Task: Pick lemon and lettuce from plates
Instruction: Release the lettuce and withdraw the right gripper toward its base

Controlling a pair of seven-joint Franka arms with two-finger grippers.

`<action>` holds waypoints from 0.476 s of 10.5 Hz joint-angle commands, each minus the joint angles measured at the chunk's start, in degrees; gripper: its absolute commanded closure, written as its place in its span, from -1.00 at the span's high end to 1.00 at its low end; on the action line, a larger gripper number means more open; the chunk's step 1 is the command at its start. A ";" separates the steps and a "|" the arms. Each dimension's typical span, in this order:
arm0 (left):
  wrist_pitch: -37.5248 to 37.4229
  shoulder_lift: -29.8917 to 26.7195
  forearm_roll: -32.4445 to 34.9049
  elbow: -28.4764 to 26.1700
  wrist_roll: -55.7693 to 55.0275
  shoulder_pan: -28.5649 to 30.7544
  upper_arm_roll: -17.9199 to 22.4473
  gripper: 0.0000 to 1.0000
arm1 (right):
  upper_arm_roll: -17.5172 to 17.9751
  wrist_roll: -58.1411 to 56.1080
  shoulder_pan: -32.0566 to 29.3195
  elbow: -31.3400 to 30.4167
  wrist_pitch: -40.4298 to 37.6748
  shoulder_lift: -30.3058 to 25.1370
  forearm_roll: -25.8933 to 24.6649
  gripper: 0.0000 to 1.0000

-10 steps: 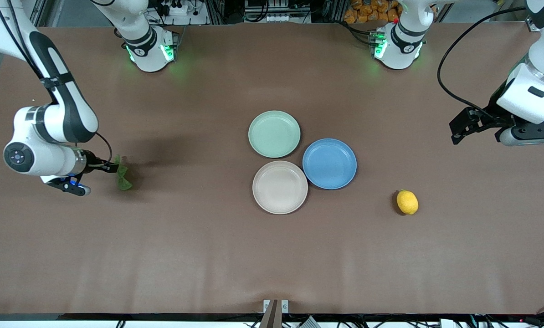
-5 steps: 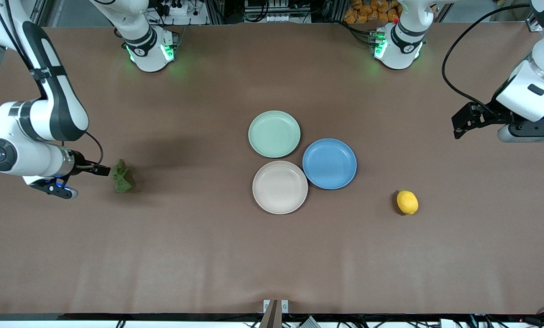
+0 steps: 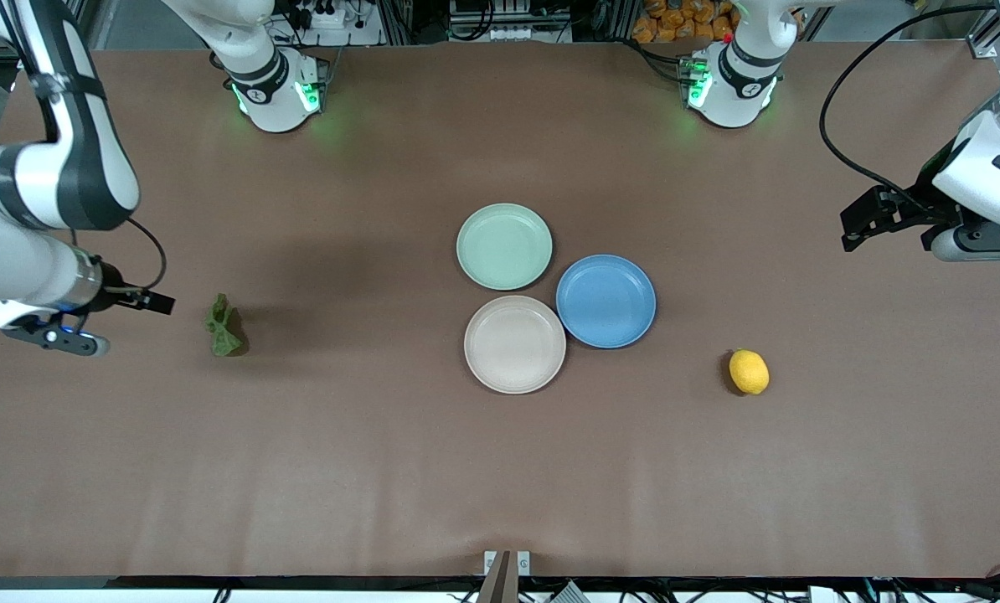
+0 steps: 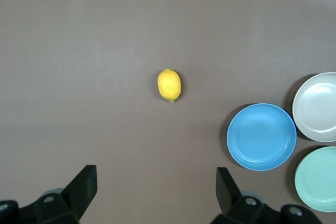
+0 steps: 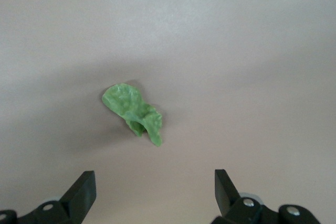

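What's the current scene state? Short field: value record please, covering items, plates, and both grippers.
lemon: small yellow oval lemon on the bare table toward the left arm's end, on no plate
lettuce: small green ruffled lettuce leaf on the bare table toward the right arm's end, on no plate
plates: mint green round plate, beige round plate and blue round plate, clustered mid-table, nothing on them
left gripper: open, holding nothing, over the table at the left arm's end
right gripper: open, holding nothing, beside the lettuce, not touching it

The right gripper, which earlier pinched the lettuce, now hangs apart from it, fingers spread; the leaf lies on the table. The left gripper sits closer to its table end.
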 commanded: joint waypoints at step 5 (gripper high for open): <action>-0.81 -0.67 -1.66 -0.62 1.60 -0.09 0.96 1.00 | -8.66 -12.17 8.01 7.92 -12.70 -6.92 0.36 1.00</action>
